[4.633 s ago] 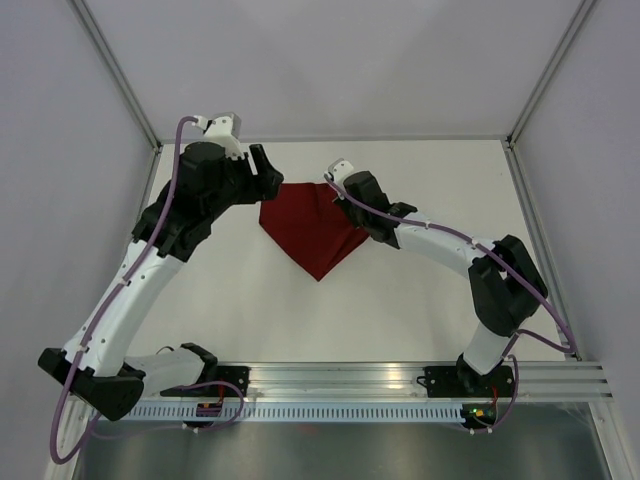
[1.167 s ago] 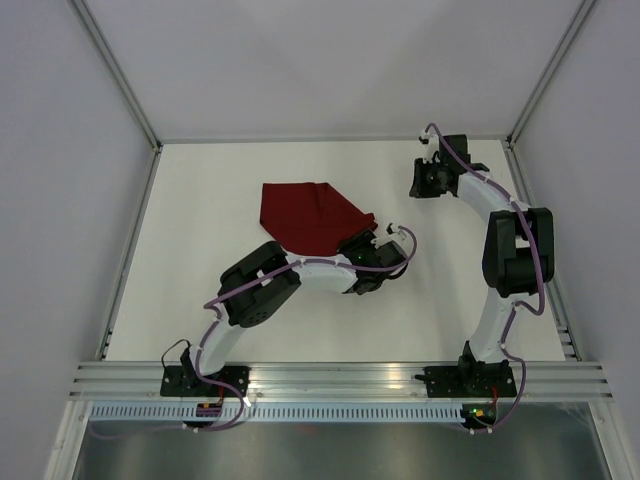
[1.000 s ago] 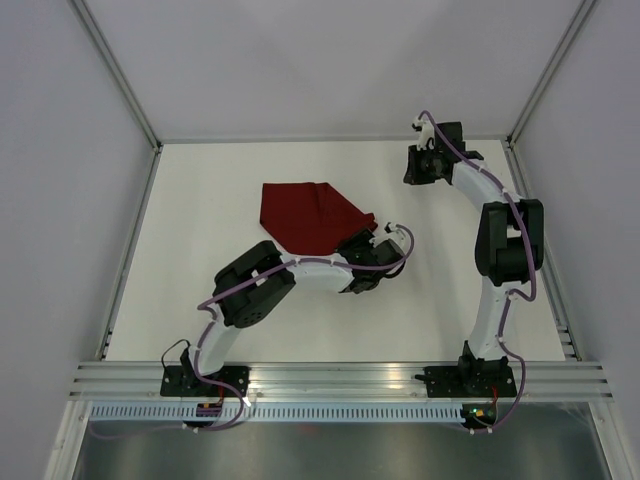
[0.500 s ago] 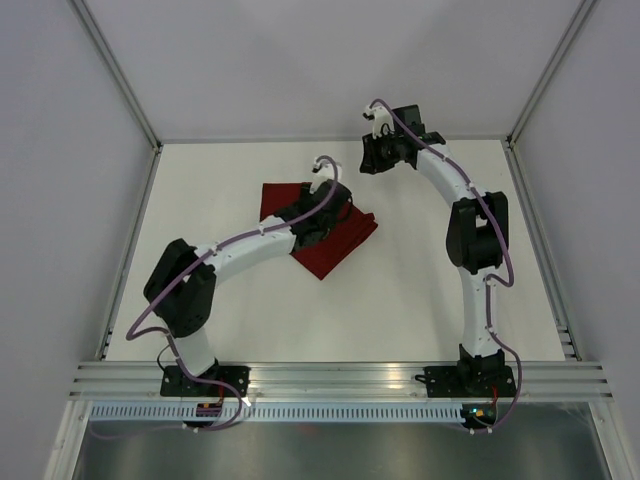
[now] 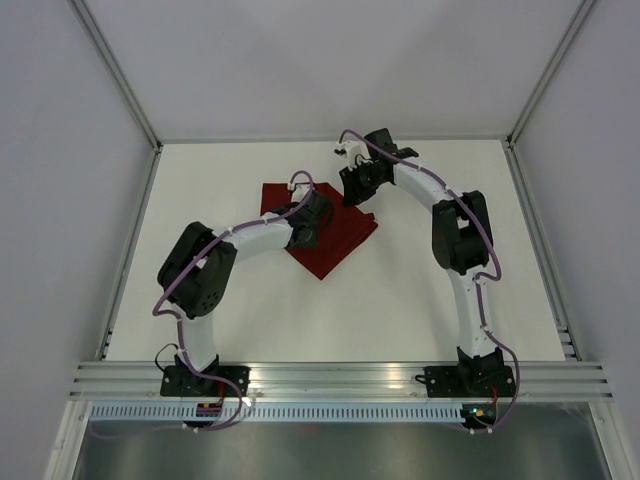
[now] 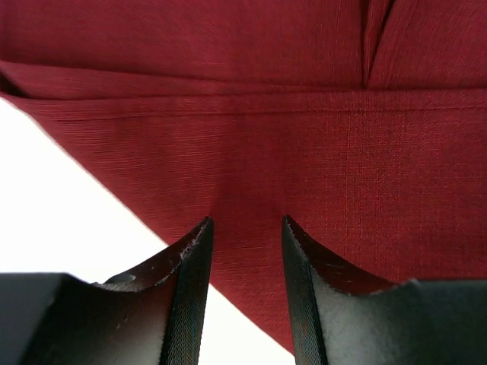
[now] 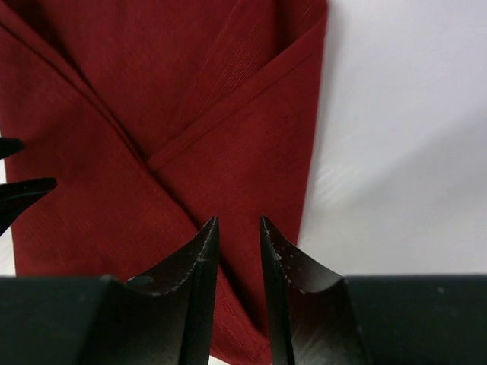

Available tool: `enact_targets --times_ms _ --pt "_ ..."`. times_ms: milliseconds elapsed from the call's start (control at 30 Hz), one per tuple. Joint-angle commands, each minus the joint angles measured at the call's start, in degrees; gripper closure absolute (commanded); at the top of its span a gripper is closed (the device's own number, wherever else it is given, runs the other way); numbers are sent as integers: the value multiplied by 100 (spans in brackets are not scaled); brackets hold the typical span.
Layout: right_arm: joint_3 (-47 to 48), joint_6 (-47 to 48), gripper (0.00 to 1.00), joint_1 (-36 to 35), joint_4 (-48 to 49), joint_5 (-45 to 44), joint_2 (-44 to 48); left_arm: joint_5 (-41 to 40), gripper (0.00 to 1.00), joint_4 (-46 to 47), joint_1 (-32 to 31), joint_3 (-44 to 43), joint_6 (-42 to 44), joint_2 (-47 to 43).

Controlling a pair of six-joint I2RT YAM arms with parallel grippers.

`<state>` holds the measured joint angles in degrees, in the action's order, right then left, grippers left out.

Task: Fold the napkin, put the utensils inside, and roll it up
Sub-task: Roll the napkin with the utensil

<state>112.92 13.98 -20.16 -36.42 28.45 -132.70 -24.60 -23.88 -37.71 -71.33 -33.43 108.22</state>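
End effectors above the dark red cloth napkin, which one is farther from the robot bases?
The right end effector, at the napkin's far edge; the left end effector is nearer, over the cloth's middle.

right hand [image 7: 233,220] low over the napkin [image 7: 152,91] — fingers a narrow gap apart, cloth showing between them, nothing pinched. Napkin is folded, layers overlapping along diagonal edges. Bare white desk [image 7: 403,137] to the right. At the frame's left edge, two dark fingertips [image 7: 21,194] of the left hand [image 7: 30,162] poke in.
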Motion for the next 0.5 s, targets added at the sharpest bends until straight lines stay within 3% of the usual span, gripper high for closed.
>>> enact_targets --times_ms 0,467 --pt "-235 439 66 -67 -216 -23 -133 332 54 94 44 -276 -357 251" --pt "-1896 299 72 -119 346 -1535 526 491 54 199 212 -355 -76 550"
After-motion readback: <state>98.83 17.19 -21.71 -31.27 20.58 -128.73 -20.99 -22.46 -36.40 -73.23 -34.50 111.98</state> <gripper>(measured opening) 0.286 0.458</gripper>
